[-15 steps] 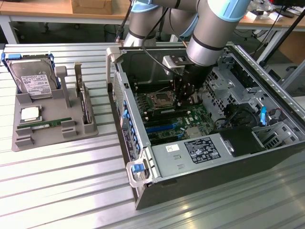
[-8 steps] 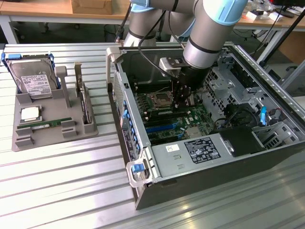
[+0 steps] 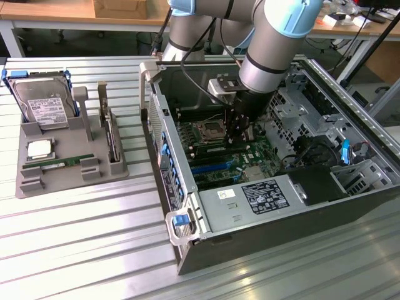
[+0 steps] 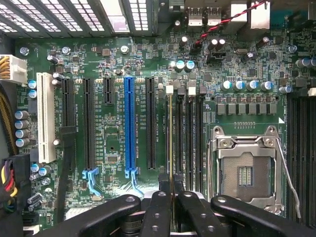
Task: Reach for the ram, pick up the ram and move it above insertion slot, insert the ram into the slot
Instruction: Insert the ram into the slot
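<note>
1. Ram, a long thin green circuit-board stick [image 4: 171, 148], shows edge-on in the wrist view as a pale line running up from between the black fingers [image 4: 159, 212] of the claw [image 4: 171, 210], which is clamped around its middle.
2. It stands directly over the slot [image 4: 177, 138], a long narrow black memory socket with pale end clips, just beside the square metal processor socket [image 4: 245, 170]; whether its lower edge already touches the socket I cannot tell.
3. In the exterior view the claw [image 3: 236, 132] hangs deep inside the open grey computer case [image 3: 187, 212], low over the green motherboard [image 3: 262, 153].
4. Reaching, picking up and carrying appear done (another green stick [image 3: 59, 164] lies in the grey parts tray [image 3: 37, 187] on the ribbed metal desk [image 3: 94, 250]).
5. Seating is the part left, judging by the upright stick not yet sunk between the clips.
</note>
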You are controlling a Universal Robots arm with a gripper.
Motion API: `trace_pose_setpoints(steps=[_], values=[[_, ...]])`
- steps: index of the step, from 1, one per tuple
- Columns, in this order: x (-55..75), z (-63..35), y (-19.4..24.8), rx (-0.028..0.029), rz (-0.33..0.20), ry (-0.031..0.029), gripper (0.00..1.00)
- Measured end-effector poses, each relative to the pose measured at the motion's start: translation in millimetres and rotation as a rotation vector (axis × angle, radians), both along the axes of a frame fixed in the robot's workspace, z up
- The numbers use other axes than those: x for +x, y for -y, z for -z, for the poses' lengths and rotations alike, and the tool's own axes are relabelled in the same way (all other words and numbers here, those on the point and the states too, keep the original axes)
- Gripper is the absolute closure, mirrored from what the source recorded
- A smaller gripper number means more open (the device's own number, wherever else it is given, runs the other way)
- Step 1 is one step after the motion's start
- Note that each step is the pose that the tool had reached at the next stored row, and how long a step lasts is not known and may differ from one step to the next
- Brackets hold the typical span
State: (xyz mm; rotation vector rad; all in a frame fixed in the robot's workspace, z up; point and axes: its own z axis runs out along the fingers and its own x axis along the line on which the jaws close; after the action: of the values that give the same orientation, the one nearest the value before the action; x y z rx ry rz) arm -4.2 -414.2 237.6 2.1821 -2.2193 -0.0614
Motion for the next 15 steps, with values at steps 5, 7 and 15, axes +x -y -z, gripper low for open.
trace_pose_setpoints(steps=[5,7,15], values=[[0.0,-2.4,-0.2,0.0001,0.0,0.0003,0.88],[0.0,-3.1,-0.2,0.0002,0.0,0.0004,0.88],[-0.1,1.0,-0.3,0.0,0.0,-0.0019,0.88]])
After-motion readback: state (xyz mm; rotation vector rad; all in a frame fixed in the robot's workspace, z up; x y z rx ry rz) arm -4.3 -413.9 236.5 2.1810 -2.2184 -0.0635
